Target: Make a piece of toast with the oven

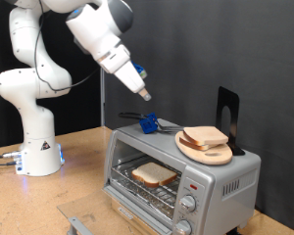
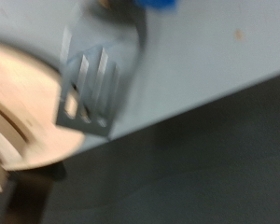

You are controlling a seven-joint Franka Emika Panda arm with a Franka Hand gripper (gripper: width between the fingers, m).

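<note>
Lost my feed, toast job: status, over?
Gripper above oven top, holding nothing visible. Piece of toast inside on rack. Black-handled spatula beneath gripper.

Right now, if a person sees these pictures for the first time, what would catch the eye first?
The white arm's gripper hangs above the silver oven. Inside, on the rack, lies a piece of toast. On the oven's top sit a round wooden board with two more slices and a black-handled spatula.

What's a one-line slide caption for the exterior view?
Gripper hovers above the oven; one slice of bread on its rack, two more slices on the wooden board on top, beside a black-handled spatula.
</note>
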